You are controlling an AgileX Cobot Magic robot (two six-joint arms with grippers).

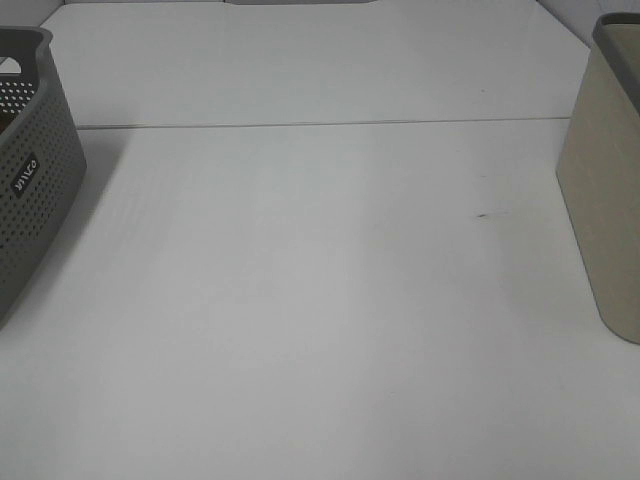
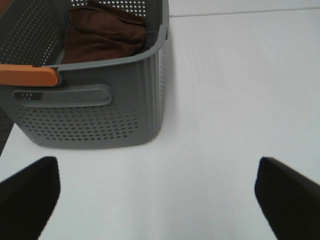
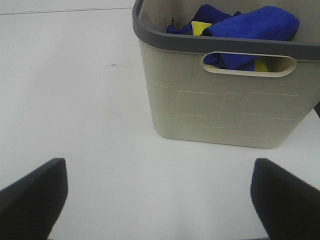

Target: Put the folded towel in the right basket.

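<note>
Right now I am holding both arms back off the white counter (image 1: 320, 300), so the high camera is catching neither of them. My left claw (image 2: 155, 192) is hanging released, its two dark fingers (image 2: 27, 195) spread wide apart with only bare counter between them, and it is facing the grey perforated basket (image 2: 95, 115) sitting at the counter's left edge. A brown towel (image 2: 105, 35) is lying bunched inside that basket, and an orange handle piece (image 2: 27, 75) is showing on its near rim. My right claw (image 3: 157, 197) is likewise hanging released, fingers (image 3: 32, 192) wide and gripping nothing, and it is facing the beige basket (image 3: 225, 110) with the grey rim standing at the counter's right edge. The folded towel (image 3: 250, 25), blue, is resting inside that right basket together with something yellow (image 3: 200, 26), and part of it is showing through the handle slot. A small dark mark (image 1: 490, 214) is sitting on the counter toward the right basket.
</note>
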